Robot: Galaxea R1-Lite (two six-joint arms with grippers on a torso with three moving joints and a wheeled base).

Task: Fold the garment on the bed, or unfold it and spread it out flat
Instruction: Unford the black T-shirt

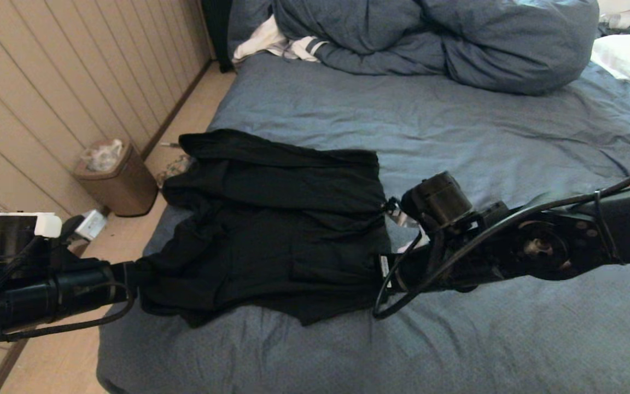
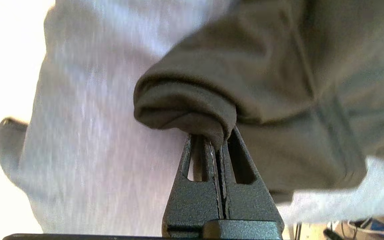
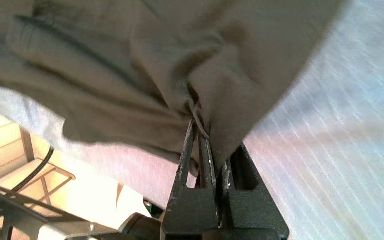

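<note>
Gripping: both claws are clamped on the garment, one at each side of it
Left claw: closed on a rolled fold of dark cloth, seen close in the left wrist view; the two fingers meet with the fabric pinched at their tips; in the head view this claw sits at the shirt's left edge, near the side of the bed
Right claw: closed on a bunched edge of the shirt, the cloth gathered into creases where the tips bite; in the head view it meets the shirt's right edge, the arm reaching in from the right
Garment: black T-shirt, plain side up, lying rumpled and partly doubled over on the near left part of the bed; its left portion reaches the mattress edge; no print shows
Bed: wide mattress under a wrinkled blue-grey sheet; the shirt covers only a small part of it
Duvet: bunched blue-grey heap at the far end, well apart from the shirt
White striped cloth: tucked beside the duvet's left end
Bin: brown, with a pale liner, on the floor by the panelled wall, left of the bed
</note>
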